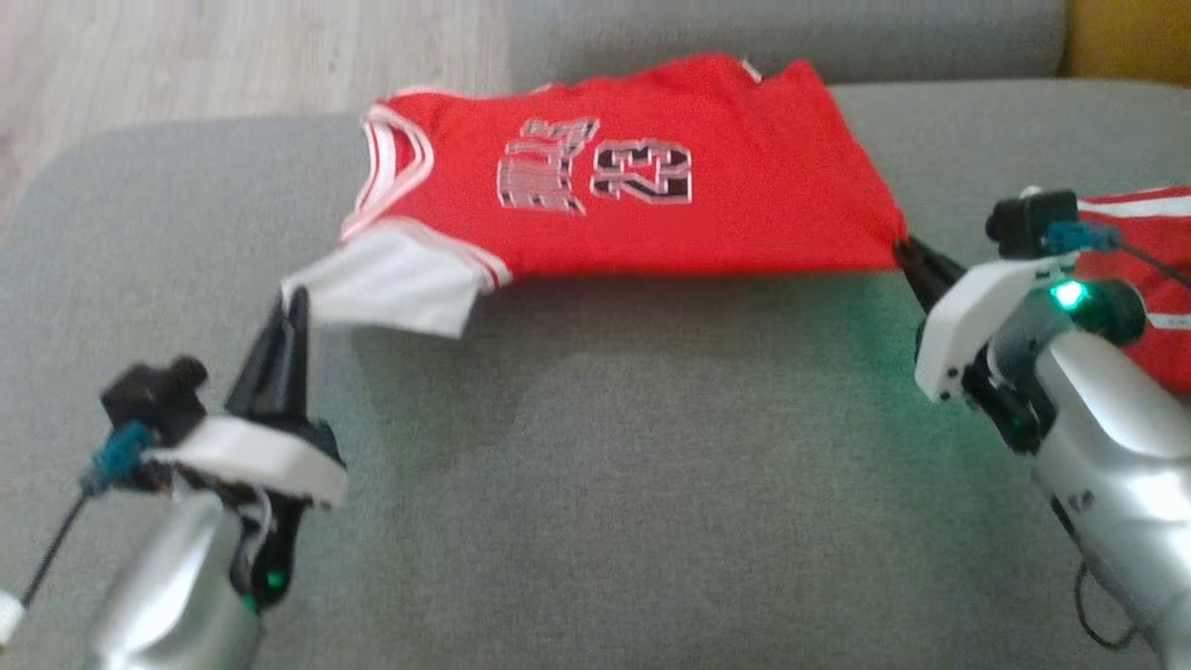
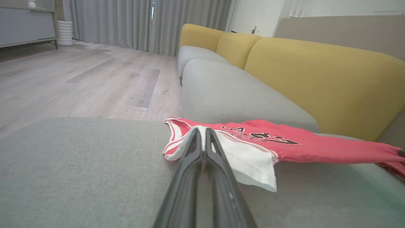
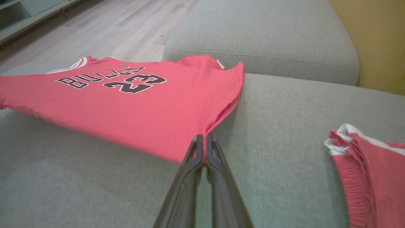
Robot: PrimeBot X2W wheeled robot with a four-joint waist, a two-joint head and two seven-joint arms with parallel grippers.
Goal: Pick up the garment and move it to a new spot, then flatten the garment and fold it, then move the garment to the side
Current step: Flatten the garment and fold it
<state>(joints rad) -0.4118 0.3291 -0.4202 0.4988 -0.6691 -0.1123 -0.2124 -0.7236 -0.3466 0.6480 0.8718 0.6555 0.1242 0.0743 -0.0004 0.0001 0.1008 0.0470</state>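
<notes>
Garment: red jersey (image 1: 651, 186), smooth knit with white banded trim and a black "23" print; stretched out between both grippers, its near edge lifted off the grey seat (image 1: 605, 465).
Left gripper (image 1: 293, 302): long dark fingers pinched tight on the jersey's white flap.
Right gripper (image 1: 904, 249): clamped on the jersey's hem corner.
Seat: coarse woven cloth, rounded edges.
Beside: second red piece (image 3: 373, 171), ribbed, white-edged, at the right.

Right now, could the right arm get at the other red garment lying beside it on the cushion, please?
Probably within reach, but not freely: the other red garment lies close beside the right gripper with bare cushion between, yet its jaws are shut on the corner of the jersey.
</notes>
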